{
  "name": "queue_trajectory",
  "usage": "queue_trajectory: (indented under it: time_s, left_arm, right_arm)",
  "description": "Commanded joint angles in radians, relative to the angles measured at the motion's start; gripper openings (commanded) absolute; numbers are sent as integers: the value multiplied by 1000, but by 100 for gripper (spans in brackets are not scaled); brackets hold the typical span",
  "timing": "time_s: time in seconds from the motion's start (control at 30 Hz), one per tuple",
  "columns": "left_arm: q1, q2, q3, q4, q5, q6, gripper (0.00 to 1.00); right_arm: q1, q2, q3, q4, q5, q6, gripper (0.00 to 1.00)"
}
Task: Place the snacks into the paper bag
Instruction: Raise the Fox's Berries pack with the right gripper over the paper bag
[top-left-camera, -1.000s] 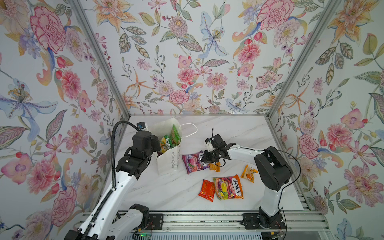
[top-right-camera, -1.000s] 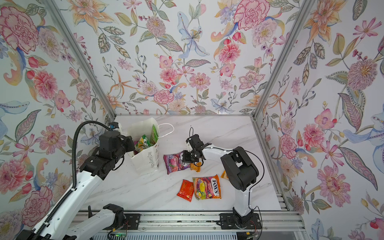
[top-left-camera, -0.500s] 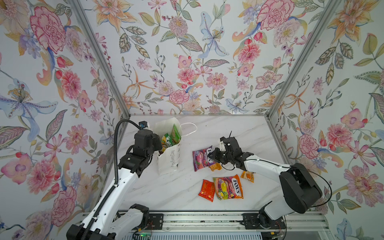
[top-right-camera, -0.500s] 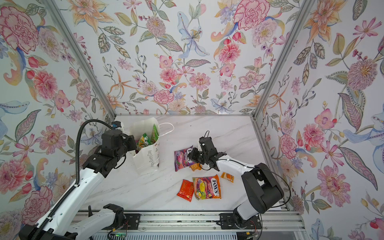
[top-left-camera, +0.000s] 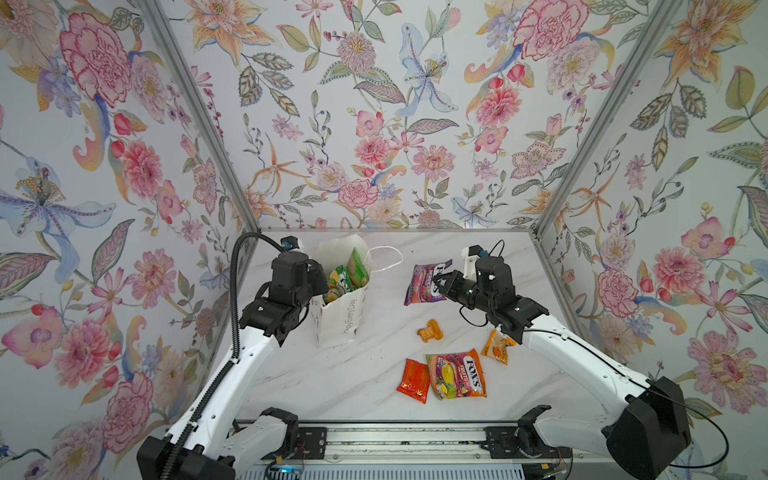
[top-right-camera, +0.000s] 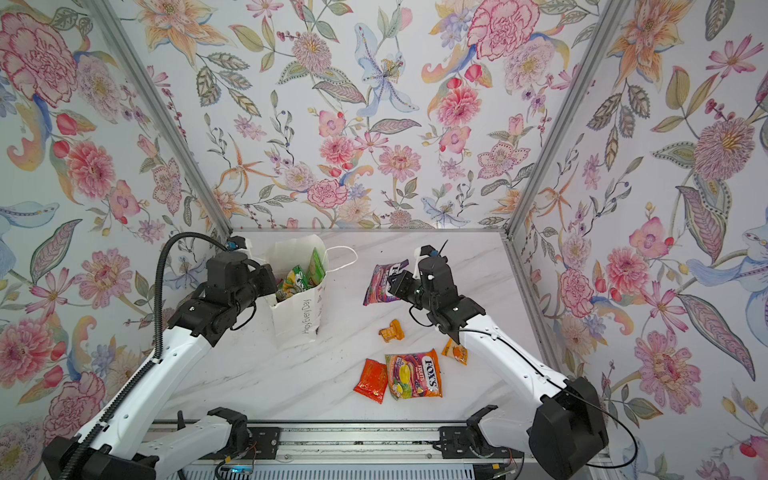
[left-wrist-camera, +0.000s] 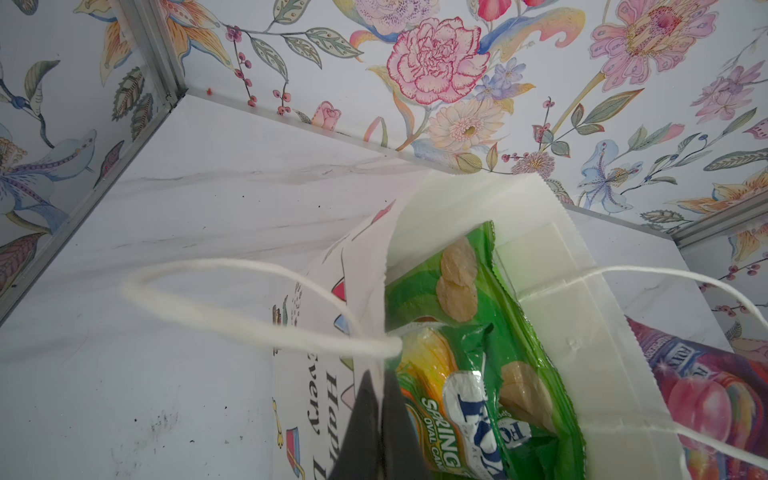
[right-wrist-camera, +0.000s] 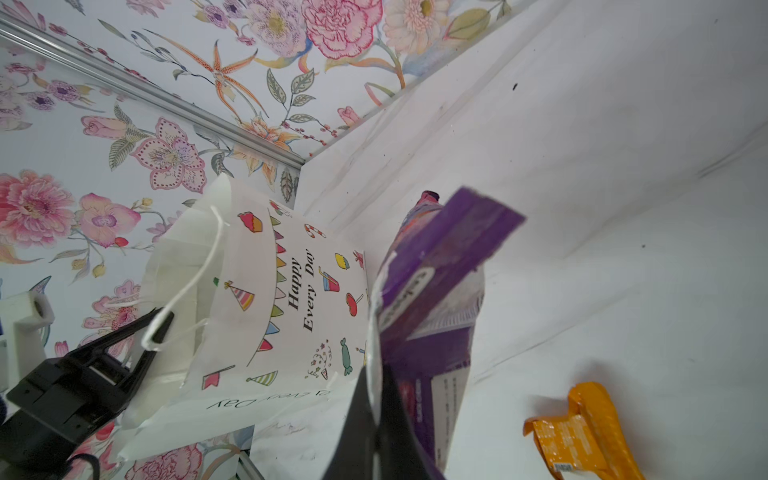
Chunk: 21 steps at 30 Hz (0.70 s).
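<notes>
right hand (right-wrist-camera: 376, 415) clamps the purple fox's bag (top-left-camera: 423, 283) by its edge, right of the paper bag (top-left-camera: 345, 318). left hand (left-wrist-camera: 376, 419) pinches the paper bag's rim. light, slick, floppy film: a seam grip looks safest.

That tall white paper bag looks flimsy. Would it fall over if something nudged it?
Likely tippy: the paper bag stands tall and narrow on a smooth table. Its thin walls look light and would probably crumple rather than resist. The left gripper pinching its rim probably steadies it.
</notes>
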Motion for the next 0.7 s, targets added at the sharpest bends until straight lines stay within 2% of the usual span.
queue_trajectory:
  time_s: [0.0,0.1,0.3,0.47,0.67]
  left_arm:
    - [-29,6,64,36,9,-17,0]
    - [-43,14,79,35,3,-16,0]
    - [-51,17,84,40,10,-16,0]
    - [-61,22,95,46,21,-7,0]
    - [-66,27,102,45,26,0,0]
  right_arm:
    - [-9,-61,104,-40,82,-70,0]
    - [-10,-79,175,-63,105,-105,0]
    - [6,-61,308,-77,71,-143,0]
    - [77,-24,408,-86,104,-182,0]
    - [185,67,515,-107,90,-201,0]
